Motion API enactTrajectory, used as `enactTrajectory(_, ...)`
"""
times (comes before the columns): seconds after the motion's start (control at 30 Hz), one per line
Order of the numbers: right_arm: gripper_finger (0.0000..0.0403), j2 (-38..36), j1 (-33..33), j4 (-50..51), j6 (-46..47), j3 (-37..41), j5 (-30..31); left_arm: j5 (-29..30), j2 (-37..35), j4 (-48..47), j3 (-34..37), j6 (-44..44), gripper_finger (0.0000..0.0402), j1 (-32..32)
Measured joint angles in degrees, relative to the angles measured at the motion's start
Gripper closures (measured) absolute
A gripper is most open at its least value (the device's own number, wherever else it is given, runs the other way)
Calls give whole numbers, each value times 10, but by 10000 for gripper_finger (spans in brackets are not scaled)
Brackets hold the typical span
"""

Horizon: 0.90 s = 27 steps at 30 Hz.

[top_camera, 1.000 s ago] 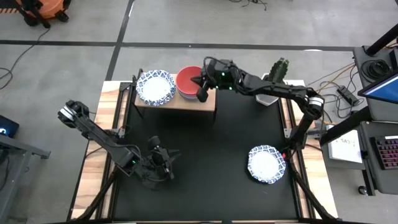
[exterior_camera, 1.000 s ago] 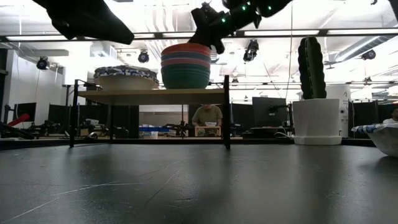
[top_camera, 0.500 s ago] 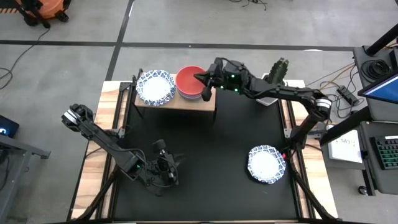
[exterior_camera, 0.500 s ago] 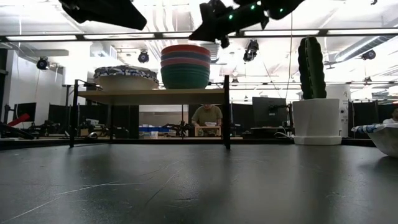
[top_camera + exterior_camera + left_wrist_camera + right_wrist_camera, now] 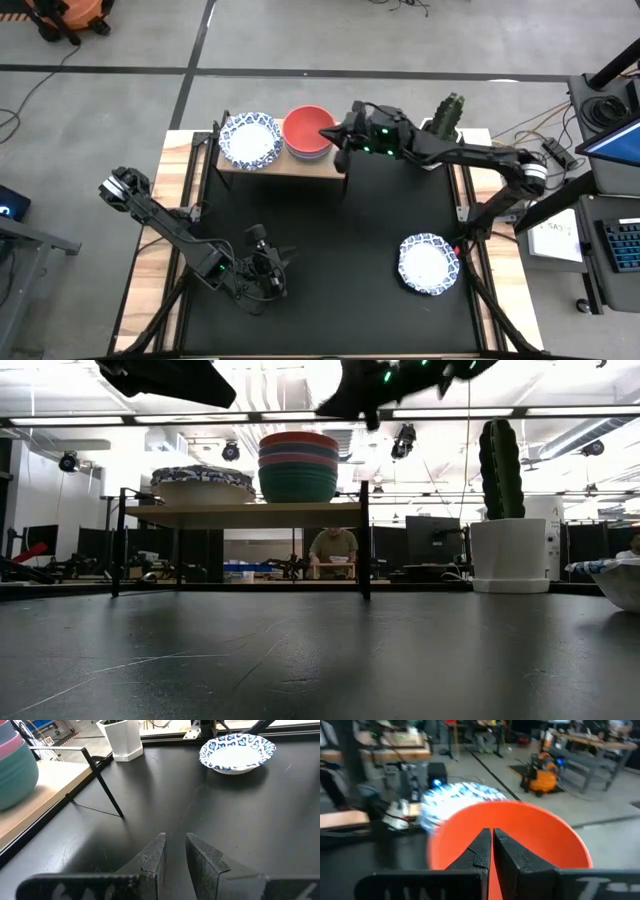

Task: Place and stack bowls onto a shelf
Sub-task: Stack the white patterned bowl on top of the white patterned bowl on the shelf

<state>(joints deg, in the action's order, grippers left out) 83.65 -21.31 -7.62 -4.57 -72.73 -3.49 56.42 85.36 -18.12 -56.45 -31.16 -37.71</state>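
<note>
A stack of plain bowls, red on top [image 5: 305, 128] over blue-grey, pink and green [image 5: 298, 482], sits on the right half of the wooden shelf [image 5: 250, 515]. White blue-rimmed bowls [image 5: 250, 139] are stacked on the shelf's left half. Another blue-rimmed bowl [image 5: 428, 264] rests on the black mat near the right. My right gripper [image 5: 339, 152] hovers shut above the shelf's right end, just right of the red bowl [image 5: 530, 835], touching nothing. My left gripper [image 5: 174, 847] is narrowly open over the mat's near left [image 5: 268, 275] and holds nothing.
A white pot with a cactus [image 5: 510, 550] stands at the table's far right, beside the shelf. The shelf's thin black legs [image 5: 102, 785] stand on the mat. Bare black mat [image 5: 370, 230] lies between the shelf and the lone bowl. A person sits beyond the table [image 5: 333, 548].
My right gripper has drawn back from the red bowl's rim, moving toward the table's right and upward. The stack of plain bowls has stayed on the shelf. My left arm rose a little and shifted slightly right, then held still.
</note>
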Motion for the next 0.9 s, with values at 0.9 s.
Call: enactTrajectory(0.9, 394, -178, 451, 526, 609, 137, 110, 2, -1, 1, -105, 338, 345, 29)
